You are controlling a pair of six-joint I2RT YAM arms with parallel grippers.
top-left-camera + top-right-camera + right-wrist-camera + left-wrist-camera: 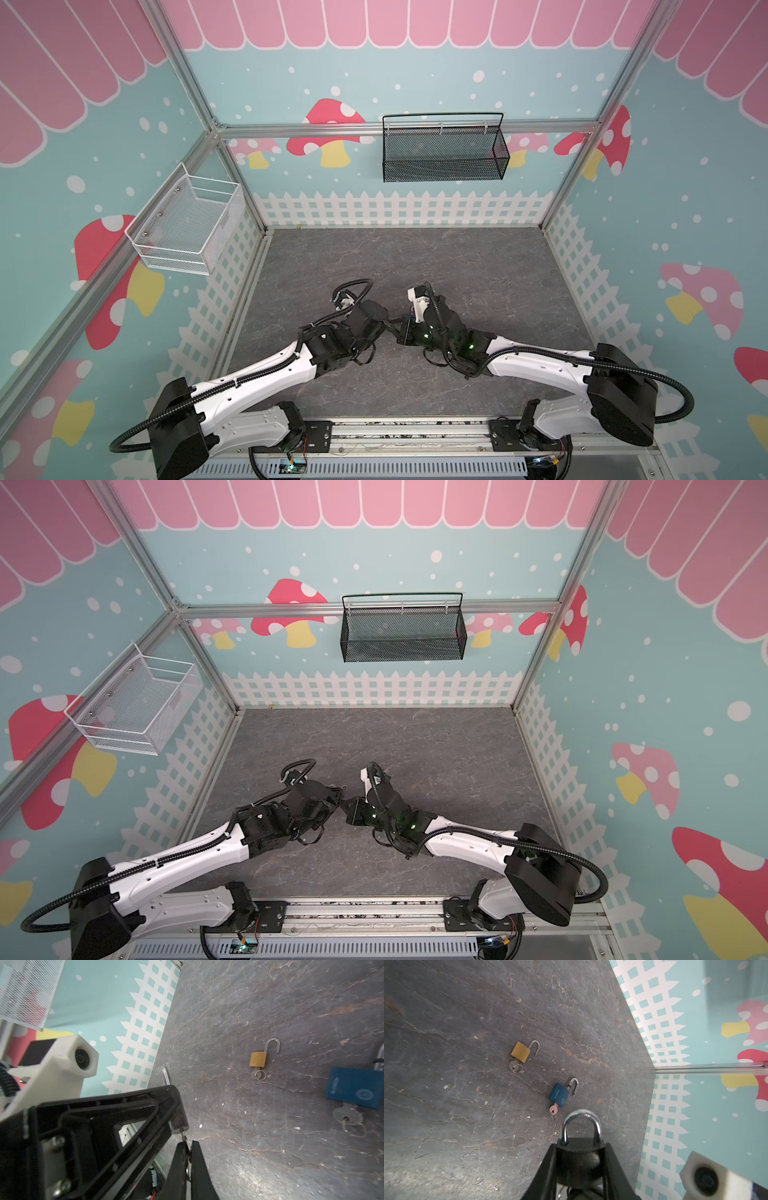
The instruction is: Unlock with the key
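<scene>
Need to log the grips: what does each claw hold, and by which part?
Left claw clamps the black padlock by its body; right claw pinches the key by its head.

Three padlocks: a brass padlock (520, 1052), a blue padlock (559, 1095) and a third padlock (580, 1154) with a dark body and a chrome shackle.

Three keys, one for each lock: a silver key (513, 1065) in the brass one, a pinkish key (554, 1109) in the blue one, and a third key (183, 1136) at the bottom end of the third lock.

Two mesh baskets: one white basket (166, 216) and one black basket (444, 145).

Two arms, both mine: my left arm (266, 370) and my right arm (536, 361).

Two wrist cameras, one on each arm: my left wrist camera (82, 1059) and my right wrist camera (706, 1178).
</scene>
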